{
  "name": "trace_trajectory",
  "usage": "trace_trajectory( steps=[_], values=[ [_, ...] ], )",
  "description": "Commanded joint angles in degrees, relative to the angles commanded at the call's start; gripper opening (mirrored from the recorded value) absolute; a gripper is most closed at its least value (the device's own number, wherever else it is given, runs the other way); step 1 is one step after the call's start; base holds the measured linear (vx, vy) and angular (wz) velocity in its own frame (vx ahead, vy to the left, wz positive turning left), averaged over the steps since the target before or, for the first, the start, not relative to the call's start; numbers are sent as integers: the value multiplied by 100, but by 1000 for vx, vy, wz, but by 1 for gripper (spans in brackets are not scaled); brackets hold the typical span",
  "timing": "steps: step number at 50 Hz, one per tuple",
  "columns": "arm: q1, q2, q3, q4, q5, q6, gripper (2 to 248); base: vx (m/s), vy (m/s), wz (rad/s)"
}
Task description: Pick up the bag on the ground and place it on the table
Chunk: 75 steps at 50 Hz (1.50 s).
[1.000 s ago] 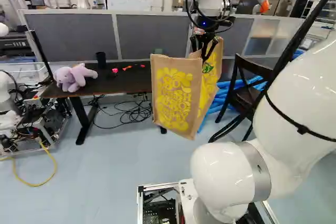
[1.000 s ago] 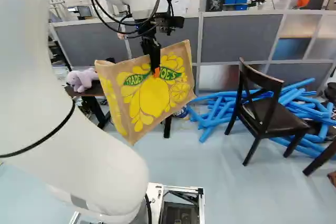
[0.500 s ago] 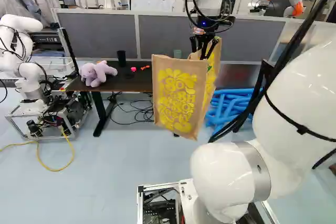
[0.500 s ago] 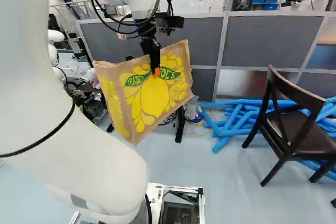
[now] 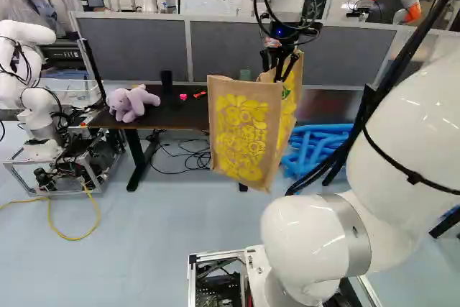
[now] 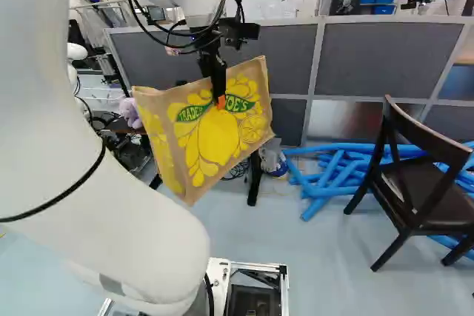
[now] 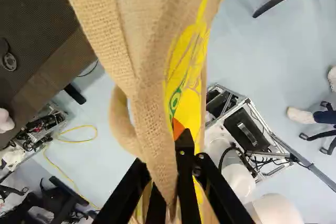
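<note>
Base has moved since the earlier frame; arm unchanged against its joint, bag (image 5: 243,134) riding with it. Gripper (image 5: 281,77) pinched on the bag's upper wall. Bag hangs tilted below it, table (image 5: 172,114) beyond and leftward; carry probably goes forward-left.

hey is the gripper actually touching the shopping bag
Touching. The wrist view shows fabric of the bag pinched between the two fingers of the gripper, and in both base views the bag hangs from it.
</note>
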Motion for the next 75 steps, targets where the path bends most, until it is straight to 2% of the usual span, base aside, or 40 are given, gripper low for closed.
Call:
trace_trajectory(
  steps=[44, 75],
  values=[
    [0, 0, 0, 0, 0, 0, 22, 132, 5, 3],
    [0, 0, 0, 0, 0, 0, 22, 163, 48, -18]
  ],
)
